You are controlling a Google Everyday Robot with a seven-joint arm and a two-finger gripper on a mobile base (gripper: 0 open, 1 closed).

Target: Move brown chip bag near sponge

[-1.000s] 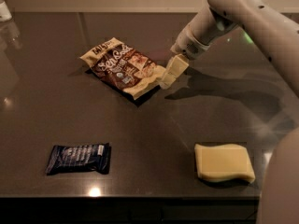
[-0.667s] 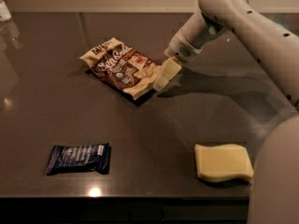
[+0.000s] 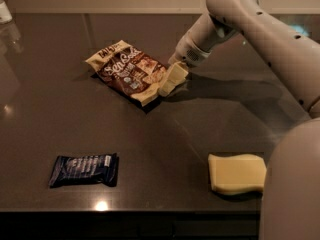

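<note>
The arm [image 3: 235, 19] slants down-left, gripper [image 3: 172, 79] at right end of the brown chip bag [image 3: 129, 71]; jaws' opening indiscernible.

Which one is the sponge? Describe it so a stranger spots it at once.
On the dark tabletop, look front right: the flat pale yellow sponge lies there alone. The cream gripper sits farther back, at the crinkly brown chip bag's right end. Unlike that printed bag and the dark blue wrapped bar front left, the sponge is plain, with wavy edges.

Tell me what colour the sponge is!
The sponge is pale yellow, in the camera view. The claw sits at the edge of the brown chip bag.
</note>
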